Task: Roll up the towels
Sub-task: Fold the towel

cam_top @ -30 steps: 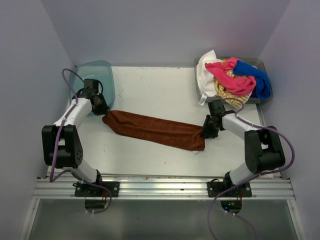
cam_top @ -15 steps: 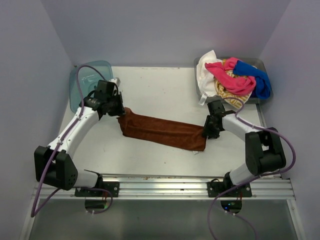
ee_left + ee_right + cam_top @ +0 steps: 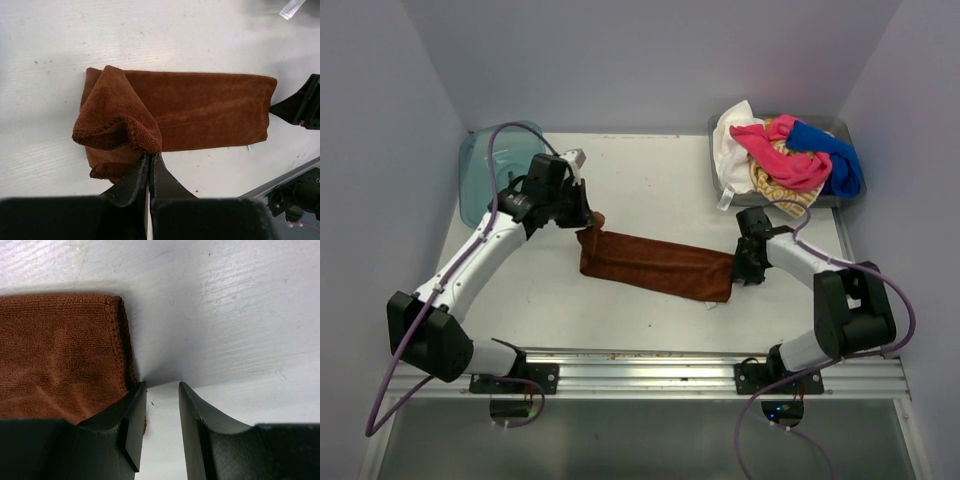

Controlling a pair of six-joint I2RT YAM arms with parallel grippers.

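Note:
The rust-brown towel (image 3: 660,265) lies as a long strip across the middle of the table. My left gripper (image 3: 592,218) is shut on its left end and holds that end lifted and folded back over the strip; the left wrist view shows the fingers (image 3: 150,156) pinching the bunched corner of the towel (image 3: 200,107). My right gripper (image 3: 745,268) is at the towel's right end. Its jaws (image 3: 162,390) stand open over bare table, and the left finger (image 3: 131,415) rests on the towel's edge (image 3: 60,365). Pink (image 3: 782,162), blue (image 3: 835,160), white (image 3: 730,135) and striped yellow (image 3: 775,190) towels are piled at the back right.
The towel pile sits in a grey tray (image 3: 835,122) at the back right corner. A translucent teal tray (image 3: 485,165) stands at the back left, behind the left arm. The metal rail (image 3: 650,375) runs along the table's near edge.
My left gripper has moved right and away from the teal tray with the towel's left end, so the strip is shorter. The right gripper has stayed at the right end.

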